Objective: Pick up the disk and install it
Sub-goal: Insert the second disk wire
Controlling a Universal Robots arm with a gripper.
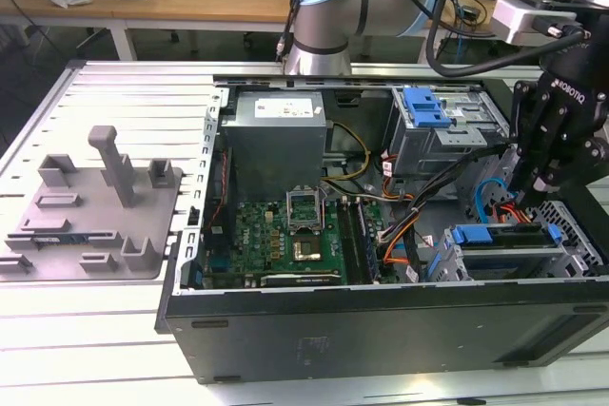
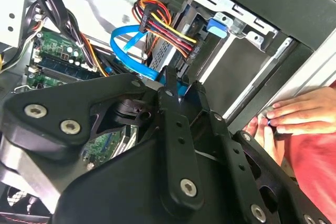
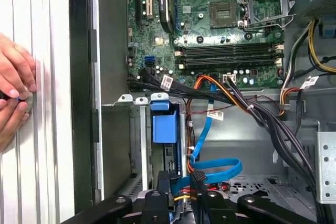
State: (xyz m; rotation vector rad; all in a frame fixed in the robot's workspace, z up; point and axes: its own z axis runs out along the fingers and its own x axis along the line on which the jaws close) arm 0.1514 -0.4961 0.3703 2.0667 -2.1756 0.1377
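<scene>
The disk (image 1: 501,240) lies in the lower drive cage at the exterior view's right of the open computer case, blue rail pieces showing at both ends. My gripper (image 1: 526,202) hangs over that cage's far edge. In the second wrist view my gripper (image 2: 184,90) has its two black fingers close together, with a loose blue cable at the tips. In the first wrist view my gripper (image 3: 180,182) sits at the end of the cage, just behind its blue latch (image 3: 164,124).
A loose blue cable (image 3: 215,171) and bundled power wires (image 2: 163,24) run close to the fingers. A person's hands (image 3: 13,93) rest on the bench beside the case wall. The grey fixture tray (image 1: 95,216) stands at the exterior view's left. A second drive cage (image 1: 438,121) sits further back.
</scene>
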